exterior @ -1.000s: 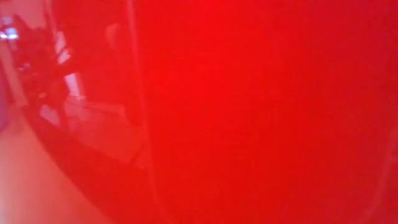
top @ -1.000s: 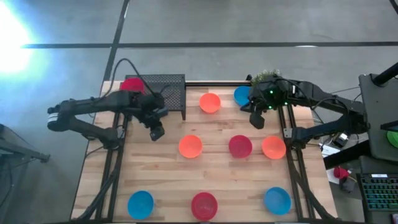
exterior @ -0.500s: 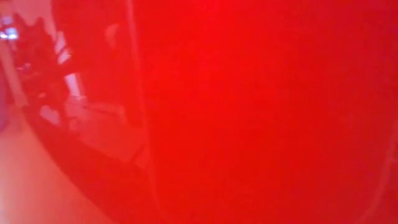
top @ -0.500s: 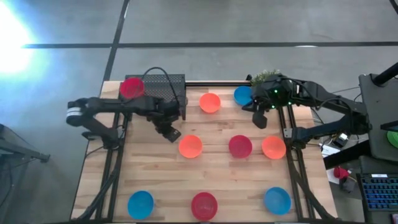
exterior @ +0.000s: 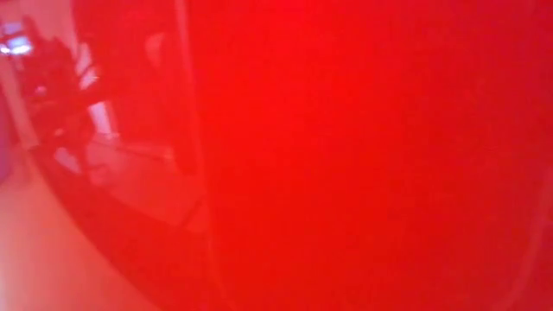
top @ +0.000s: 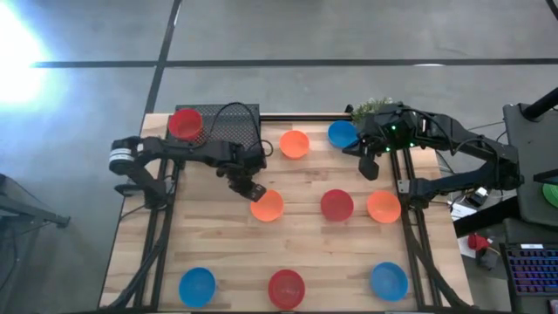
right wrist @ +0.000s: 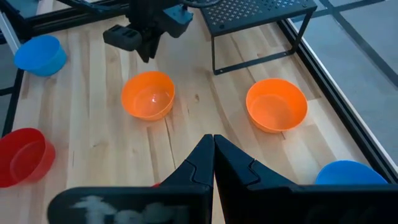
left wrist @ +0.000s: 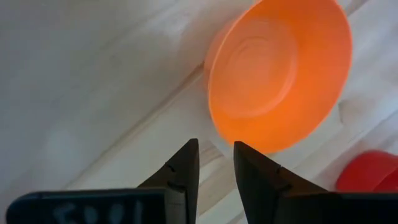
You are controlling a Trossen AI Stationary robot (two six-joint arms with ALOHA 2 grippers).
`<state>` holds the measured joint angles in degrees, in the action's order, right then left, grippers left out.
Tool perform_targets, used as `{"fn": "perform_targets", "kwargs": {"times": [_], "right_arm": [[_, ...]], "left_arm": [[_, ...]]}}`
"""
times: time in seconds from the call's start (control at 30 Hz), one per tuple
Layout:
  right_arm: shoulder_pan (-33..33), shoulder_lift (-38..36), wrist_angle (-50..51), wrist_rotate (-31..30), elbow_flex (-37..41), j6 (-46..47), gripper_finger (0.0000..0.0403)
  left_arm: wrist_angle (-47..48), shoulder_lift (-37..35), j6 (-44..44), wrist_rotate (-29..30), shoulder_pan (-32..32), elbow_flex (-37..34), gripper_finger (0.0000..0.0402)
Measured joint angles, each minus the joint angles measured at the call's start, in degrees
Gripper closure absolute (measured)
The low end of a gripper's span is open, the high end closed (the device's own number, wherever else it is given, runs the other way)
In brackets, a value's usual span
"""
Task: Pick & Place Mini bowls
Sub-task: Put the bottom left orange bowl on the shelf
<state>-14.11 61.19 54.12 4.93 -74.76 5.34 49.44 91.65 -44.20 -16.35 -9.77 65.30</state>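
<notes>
Several mini bowls sit upright on their bases on the wooden table. The nearest to my left gripper (top: pixel 249 188) is an orange bowl (top: pixel 268 206). In the left wrist view this orange bowl (left wrist: pixel 280 74) lies just beyond the left gripper (left wrist: pixel 216 155), whose fingers are open by a narrow gap and stop short of its rim. My right gripper (top: pixel 370 167) is shut and hovers near the far right, beside a blue bowl (top: pixel 341 133) and above bare wood (right wrist: pixel 213 146). A red bowl (top: pixel 185 124) sits on the left end of the rack.
A black mesh rack (top: pixel 234 124) stands at the far left, with a small green plant (top: pixel 373 107) at the far right. More bowls: orange (top: pixel 294 144), red (top: pixel 336 205), orange (top: pixel 383 207), blue (top: pixel 197 286), red (top: pixel 286 288), blue (top: pixel 389 280). A red bowl (exterior: pixel 346 155) fills the low view.
My left gripper has swung from in front of the rack's middle toward the table's right and near edge, and now sits at the orange bowl's far-left rim. The bowls have not moved.
</notes>
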Motion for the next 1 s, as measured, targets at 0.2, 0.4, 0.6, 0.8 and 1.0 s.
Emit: {"fn": "perform_targets", "kwargs": {"times": [0.2, 0.4, 0.6, 0.8, 1.0], "right_arm": [[0.0, 0.0, 0.1, 0.0, 0.0, 0.0, 0.0394], [0.0, 0.0, 0.1, 0.0, 0.0, 0.0, 0.0394], [0.0, 0.0, 0.1, 0.0, 0.0, 0.0, 0.0394], [0.0, 0.0, 0.1, 0.0, 0.0, 0.0, 0.0394], [0.0, 0.0, 0.1, 0.0, 0.0, 0.0, 0.0394]], "left_arm": [[-2.0, 2.7, 0.0, 1.8, 1.8, 0.0, 0.0310], [-2.4, 5.4, 0.0, 2.2, 2.8, 0.0, 0.0310], [-3.3, 6.9, 0.4, 2.3, 2.8, 0.0, 0.0310], [-5.1, 8.1, 0.4, 4.6, 3.2, 0.0, 0.0310], [-5.8, 9.4, 0.6, 4.8, 3.2, 0.0, 0.0322]]}}
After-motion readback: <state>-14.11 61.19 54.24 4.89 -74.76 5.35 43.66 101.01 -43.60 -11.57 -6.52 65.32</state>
